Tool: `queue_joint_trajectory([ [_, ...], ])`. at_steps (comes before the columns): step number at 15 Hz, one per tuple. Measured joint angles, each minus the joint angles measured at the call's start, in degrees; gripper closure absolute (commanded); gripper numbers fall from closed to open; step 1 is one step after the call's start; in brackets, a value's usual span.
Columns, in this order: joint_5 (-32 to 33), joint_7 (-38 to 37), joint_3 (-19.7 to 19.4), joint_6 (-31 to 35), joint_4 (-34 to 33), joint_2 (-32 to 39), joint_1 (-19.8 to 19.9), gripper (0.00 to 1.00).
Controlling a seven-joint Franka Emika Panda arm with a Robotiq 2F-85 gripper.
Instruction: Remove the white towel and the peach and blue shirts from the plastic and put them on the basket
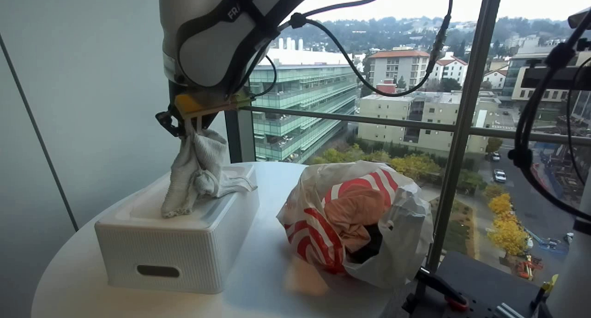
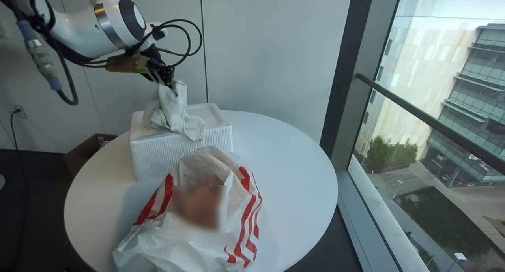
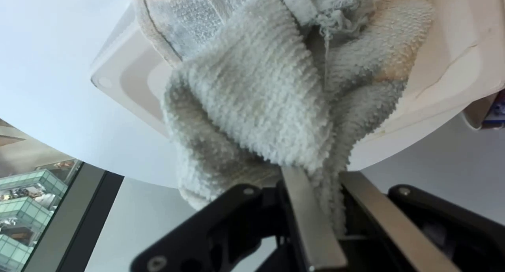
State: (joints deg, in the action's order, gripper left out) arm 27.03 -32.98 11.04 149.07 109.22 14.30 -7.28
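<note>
Indeed, I saw the gripper (image 3: 320, 174) pinching the towel (image 1: 201, 165) between its jaws, over the basket (image 1: 157, 244); to its right, in an exterior view, the bag (image 1: 408, 244) held the peach shirt (image 1: 353, 212).

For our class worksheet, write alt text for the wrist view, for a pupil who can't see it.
A pincer at the bottom grips a rumpled white towel hanging over a white box on a white table; a window frame crosses the lower left corner.
</note>
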Motion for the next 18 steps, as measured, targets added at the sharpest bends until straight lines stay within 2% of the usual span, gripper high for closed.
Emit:
queue_joint_trajectory([
  [3, -5.2, 4.4, -0.6, 0.0, 0.4, -0.5, -1.5, 0.26],
  [6, -6.5, 7.0, -1.0, 0.0, 2.7, -3.2, -2.6, 0.04],
  [7, -6.3, 7.4, -1.1, 0.2, 4.0, -4.6, -2.9, 0.00],
  [13, -5.2, 7.5, -3.3, 0.2, 16.7, -15.7, -2.3, 0.00],
  [18, -12.2, 7.9, -4.9, -6.4, 27.8, -25.3, 1.5, 0.00],
])
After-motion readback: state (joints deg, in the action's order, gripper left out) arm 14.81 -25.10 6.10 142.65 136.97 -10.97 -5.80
